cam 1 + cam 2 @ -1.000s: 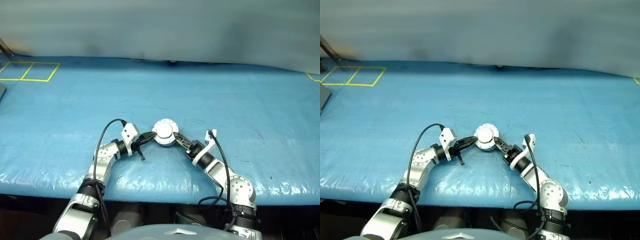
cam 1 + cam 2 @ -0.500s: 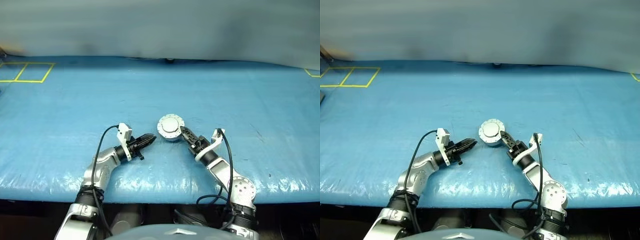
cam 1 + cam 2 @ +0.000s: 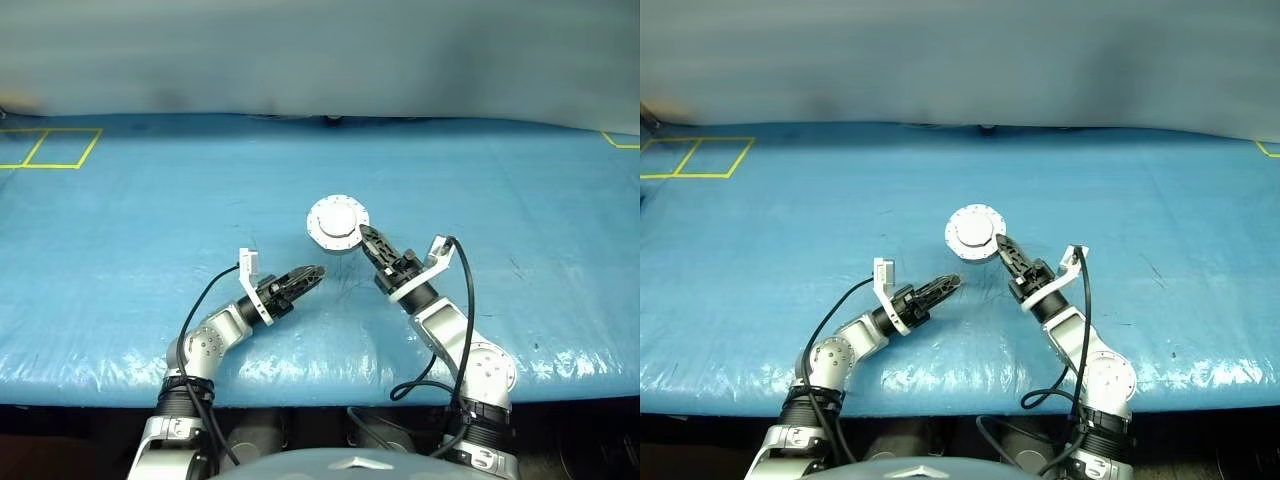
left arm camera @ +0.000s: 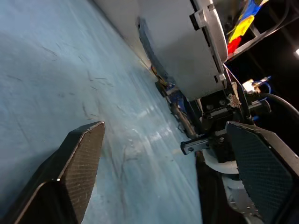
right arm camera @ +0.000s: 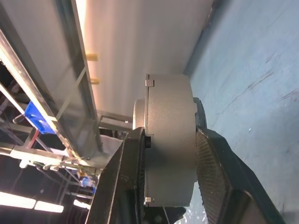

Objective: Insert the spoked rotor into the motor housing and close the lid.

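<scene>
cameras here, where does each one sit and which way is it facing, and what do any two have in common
Left eye view and right eye view: on the head, looking forward and down over the blue table; both arms show, the right gripper clamped on the closed motor housing, the left gripper open beside it.
Left wrist view: on the left wrist, looking along its spread fingers across the table towards the housing and right gripper.
Right wrist view: on the right wrist, looking along its fingers pinching the housing edge-on.
Shared: every view shows the housing and the table.
</scene>
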